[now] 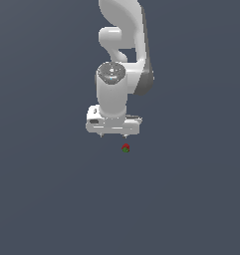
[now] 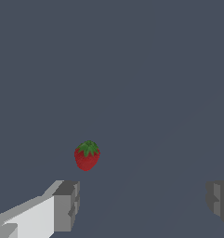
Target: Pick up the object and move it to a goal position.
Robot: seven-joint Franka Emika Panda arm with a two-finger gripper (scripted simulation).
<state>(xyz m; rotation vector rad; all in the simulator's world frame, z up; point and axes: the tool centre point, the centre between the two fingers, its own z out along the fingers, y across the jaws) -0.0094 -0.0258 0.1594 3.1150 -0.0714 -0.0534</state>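
Red with a green leafy cap, the strawberry (image 2: 87,156) is seen stem-end outward from the spread, empty fingers (image 2: 67,204).

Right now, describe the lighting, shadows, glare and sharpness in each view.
Exterior view: flat, even light on a plain dark ground, a soft highlight on the arm's metallic joint cap, no cast shadow under the strawberry, which is tiny and coarse. Wrist view: the strawberry is bigger and clearer, again shadowless; the open gripper's fingers show simple flat shading, no glare or blur.
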